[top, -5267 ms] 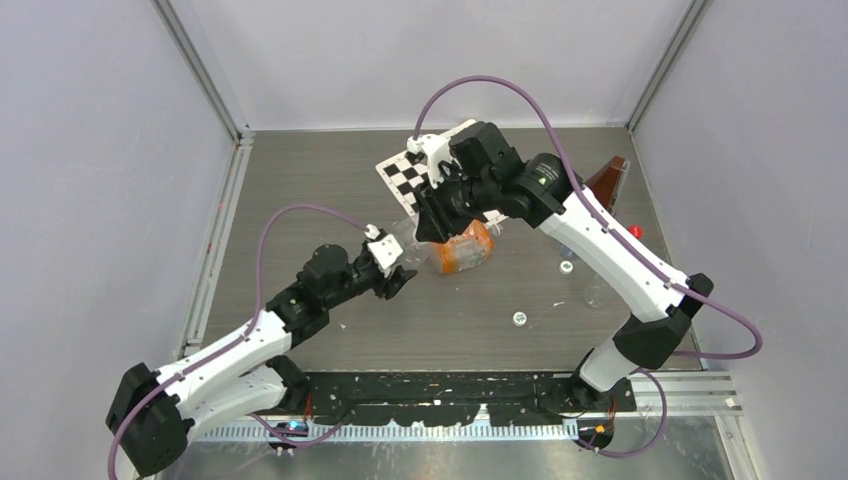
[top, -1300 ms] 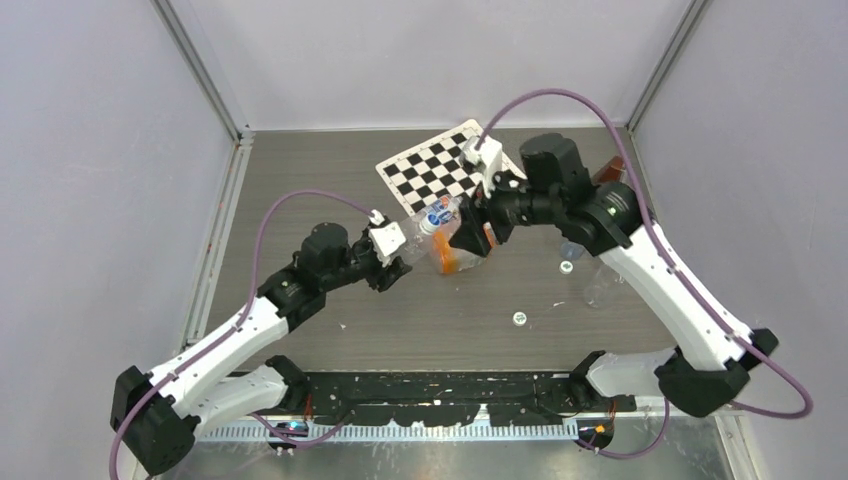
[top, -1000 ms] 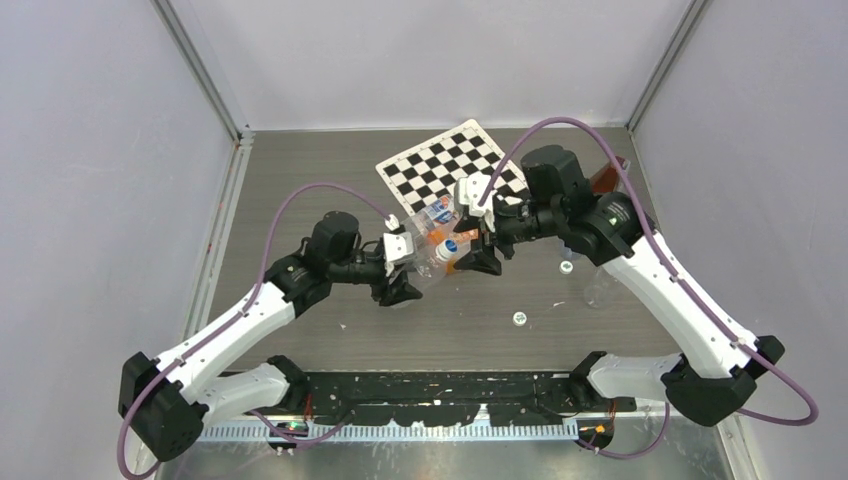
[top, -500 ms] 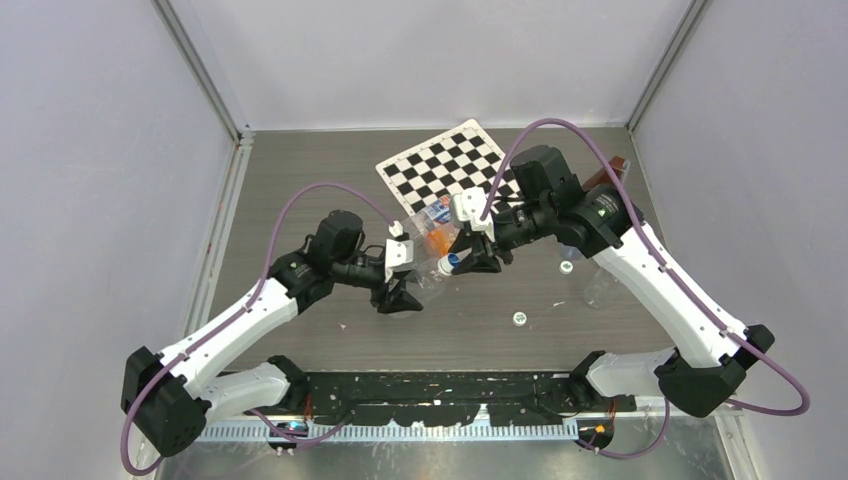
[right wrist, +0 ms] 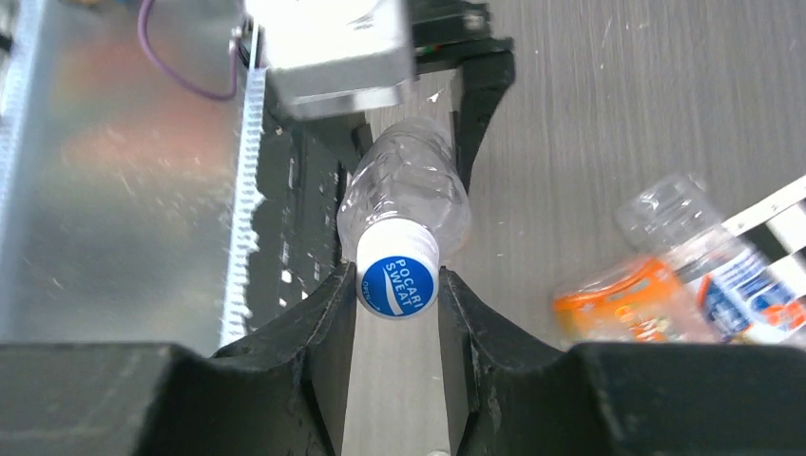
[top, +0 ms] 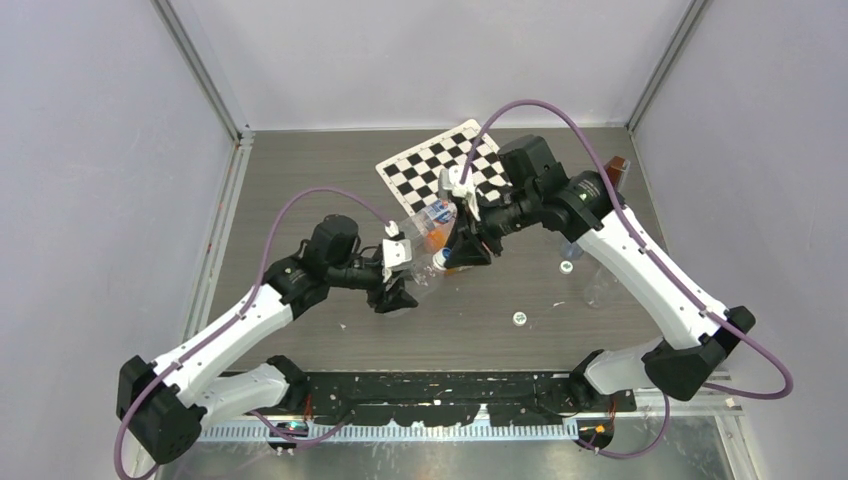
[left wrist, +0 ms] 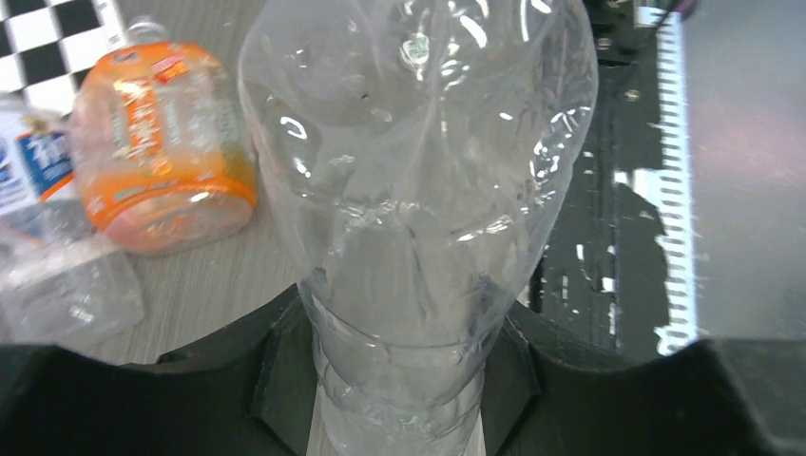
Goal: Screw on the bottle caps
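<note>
Blue-topped cap [right wrist: 397, 282] sits on the neck of the clear bottle [right wrist: 404, 190], just on the near side of the checkerboard [top: 415, 170]
The right gripper [right wrist: 397, 275] pinches the cap's rim (light, probably slick: squeeze squarely); the left gripper [left wrist: 399, 380] clamps the thin, crushable bottle's other end.

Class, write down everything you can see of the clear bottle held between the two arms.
The clear bottle is thin, crinkled transparent plastic, seemingly empty, with no label showing. It is held sideways rather than standing. The left gripper clamps its body. On its neck sits the cap, white-rimmed with a blue top reading POCARI SWEAT, which the right gripper pinches from both sides.
</note>
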Robot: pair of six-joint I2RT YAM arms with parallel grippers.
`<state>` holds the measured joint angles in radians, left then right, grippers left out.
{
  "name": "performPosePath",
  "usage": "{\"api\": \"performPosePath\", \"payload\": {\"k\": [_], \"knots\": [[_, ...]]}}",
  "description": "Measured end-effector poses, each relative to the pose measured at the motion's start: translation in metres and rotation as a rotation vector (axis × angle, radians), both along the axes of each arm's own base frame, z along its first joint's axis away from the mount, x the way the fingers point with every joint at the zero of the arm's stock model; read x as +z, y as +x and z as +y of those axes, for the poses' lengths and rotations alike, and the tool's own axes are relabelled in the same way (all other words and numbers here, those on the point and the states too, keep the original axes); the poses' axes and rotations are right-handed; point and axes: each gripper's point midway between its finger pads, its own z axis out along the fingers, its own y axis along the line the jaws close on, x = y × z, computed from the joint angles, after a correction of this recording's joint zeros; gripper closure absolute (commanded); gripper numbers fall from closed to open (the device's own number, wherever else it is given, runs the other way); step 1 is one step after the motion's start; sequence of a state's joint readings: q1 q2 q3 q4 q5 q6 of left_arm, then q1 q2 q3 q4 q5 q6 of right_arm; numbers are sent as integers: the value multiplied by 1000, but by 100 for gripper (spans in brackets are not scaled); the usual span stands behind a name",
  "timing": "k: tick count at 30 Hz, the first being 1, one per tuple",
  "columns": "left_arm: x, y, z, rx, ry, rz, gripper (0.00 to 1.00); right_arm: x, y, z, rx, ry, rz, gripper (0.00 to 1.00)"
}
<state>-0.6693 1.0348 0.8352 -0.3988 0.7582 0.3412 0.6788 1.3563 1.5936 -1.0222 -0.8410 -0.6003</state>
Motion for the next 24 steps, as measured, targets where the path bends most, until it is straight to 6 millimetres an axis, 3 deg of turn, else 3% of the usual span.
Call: {"api": "performPosePath", "payload": {"k": [5, 6, 10, 12, 13, 15, 17, 21, 24], "knots": [[-11, 22, 7, 201, 41, -135, 100, -13, 21, 5, -320, -67, 268, 99], [-15, 29, 8, 255, 53, -188, 100, -20, 29, 3, -476, -95, 378, 99], [-25, 55, 12, 445, 130, -426, 100, -35, 38, 0, -791, -135, 636, 97], [-28, 62, 16, 509, 167, -505, 100, -44, 41, 0, -924, -141, 756, 85], [-29, 65, 20, 539, 184, -534, 100, -46, 43, 0, -969, -138, 793, 71], [-26, 70, 24, 587, 195, -567, 100, -44, 47, 2, -1006, -115, 819, 51], [-21, 73, 27, 613, 184, -573, 100, -37, 50, 4, -987, -86, 793, 41], [-6, 67, 25, 549, 98, -507, 100, -20, 57, 7, -849, -24, 600, 34], [3, 70, 36, 515, 72, -438, 100, -3, 51, 1, -682, 16, 384, 32]]}}
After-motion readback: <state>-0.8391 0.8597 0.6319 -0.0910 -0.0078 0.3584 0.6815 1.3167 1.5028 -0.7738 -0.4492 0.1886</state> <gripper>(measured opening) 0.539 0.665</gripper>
